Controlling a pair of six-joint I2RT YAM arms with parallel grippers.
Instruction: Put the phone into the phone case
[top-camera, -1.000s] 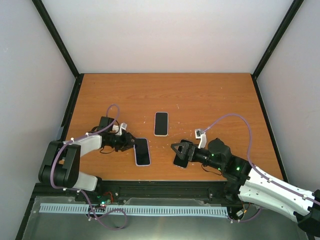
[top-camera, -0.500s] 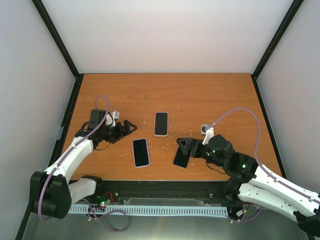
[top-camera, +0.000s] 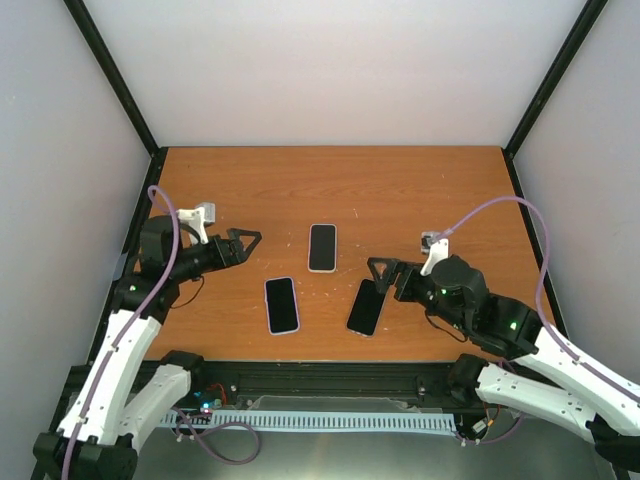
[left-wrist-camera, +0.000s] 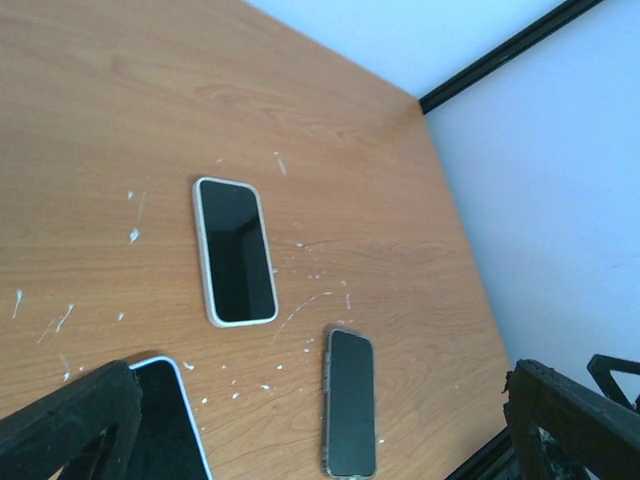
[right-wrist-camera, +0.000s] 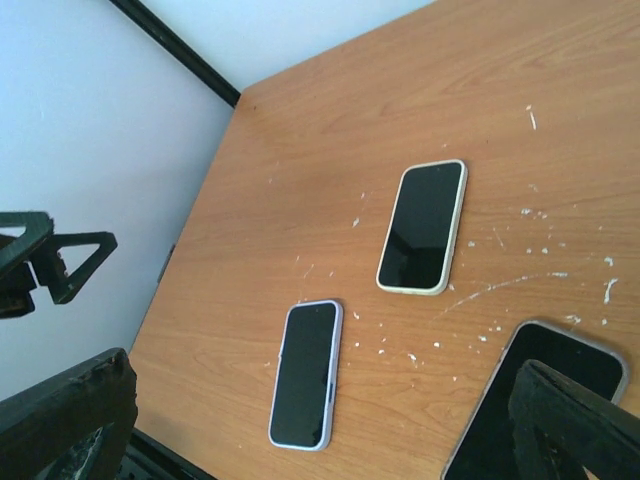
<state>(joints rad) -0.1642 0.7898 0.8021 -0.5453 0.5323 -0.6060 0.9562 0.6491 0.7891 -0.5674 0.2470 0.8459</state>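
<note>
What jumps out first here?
Three phones lie face up on the table: the pale phone at the back, the lilac phone near left, the dark phone near right. The left gripper and right gripper hang open on either side, holding nothing.
</note>
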